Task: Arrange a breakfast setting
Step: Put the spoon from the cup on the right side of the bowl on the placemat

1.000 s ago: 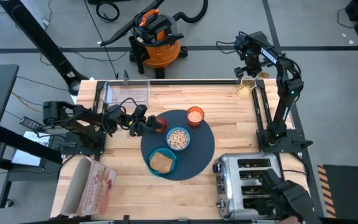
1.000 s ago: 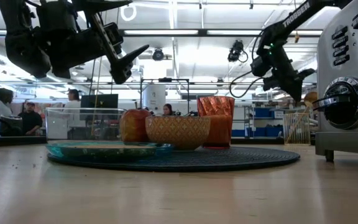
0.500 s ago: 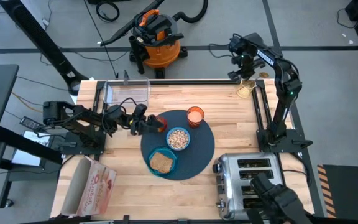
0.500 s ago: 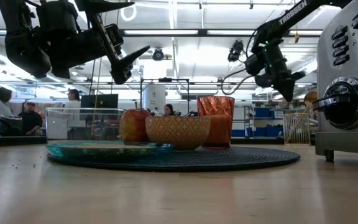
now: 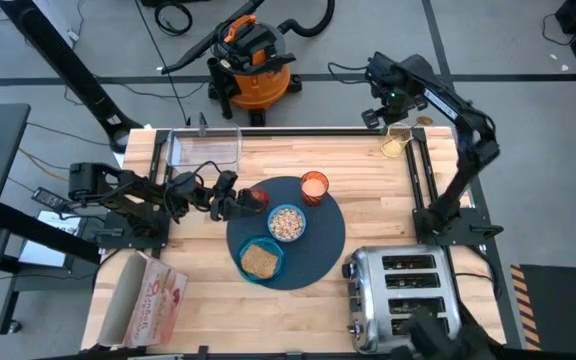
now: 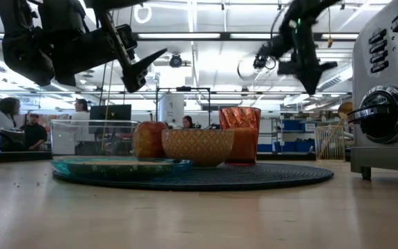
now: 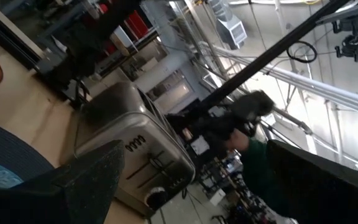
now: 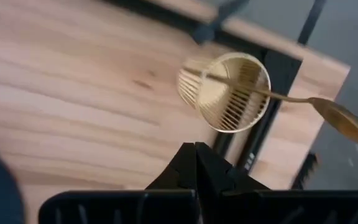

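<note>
On the round dark mat (image 5: 318, 250) stand a light-blue bowl (image 5: 287, 222), a teal plate (image 5: 251, 272) with a toast slice (image 5: 260, 260), an orange cup (image 5: 314, 186) and a red-orange fruit (image 5: 258, 197). My left gripper (image 5: 240, 200) hangs open above the fruit (image 6: 150, 140) without touching it. The gold spoon (image 8: 344, 121) stands in a gold wire holder (image 8: 225, 93) at the far right corner, leaning on its rim. My right gripper (image 8: 196, 155) is shut and empty, high up (image 6: 311, 77) and a little left of the holder (image 5: 396, 143).
A chrome toaster (image 5: 403, 290) stands at the near right and a pink cereal box (image 5: 148, 295) lies at the near left. A clear container (image 5: 206, 148) sits at the far left. Bare wood lies between the mat and the holder.
My right gripper has risen and gone toward the table's left, away from the gold holder, staying shut and empty. The spoon and holder have stayed where they were.
</note>
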Motion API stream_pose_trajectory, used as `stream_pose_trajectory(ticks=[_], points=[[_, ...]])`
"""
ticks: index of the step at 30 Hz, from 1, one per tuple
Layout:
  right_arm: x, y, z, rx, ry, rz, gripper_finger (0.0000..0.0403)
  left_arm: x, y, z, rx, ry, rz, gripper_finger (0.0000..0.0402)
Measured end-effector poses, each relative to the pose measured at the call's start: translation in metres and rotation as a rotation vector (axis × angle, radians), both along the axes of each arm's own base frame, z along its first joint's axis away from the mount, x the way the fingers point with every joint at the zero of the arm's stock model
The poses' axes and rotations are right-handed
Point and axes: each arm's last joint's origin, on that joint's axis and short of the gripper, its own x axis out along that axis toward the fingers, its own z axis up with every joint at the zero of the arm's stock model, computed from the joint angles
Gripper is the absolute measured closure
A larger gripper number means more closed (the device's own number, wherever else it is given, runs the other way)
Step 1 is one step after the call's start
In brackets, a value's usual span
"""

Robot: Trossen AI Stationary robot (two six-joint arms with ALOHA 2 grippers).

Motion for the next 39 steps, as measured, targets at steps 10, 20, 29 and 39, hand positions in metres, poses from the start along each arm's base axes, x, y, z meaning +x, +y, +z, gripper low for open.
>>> stream_pose_trajectory(ticks=[10, 20, 29, 39], points=[[0.001, 0.099, 0.053, -0.486, -0.043, -0.137, 0.0402, 0.000, 0.001, 0.000, 0.019, -0.011, 0.056, 0.0005], [-0.031, 0.125, -0.029, -0.676, -0.052, -0.472, 0.0398, 0.001, 0.001, 0.000, 0.009, -0.009, 0.065, 0.0005], [-0.065, 0.107, -0.050, -0.832, -0.110, -0.694, 0.0398, 0.001, 0.001, 0.000, -0.008, -0.001, 0.063, 0.0005], [-0.089, 0.089, -0.069, -0.769, -0.072, -0.892, 0.0398, 0.001, 0.002, -0.001, -0.018, 0.006, 0.094, 0.0005]])
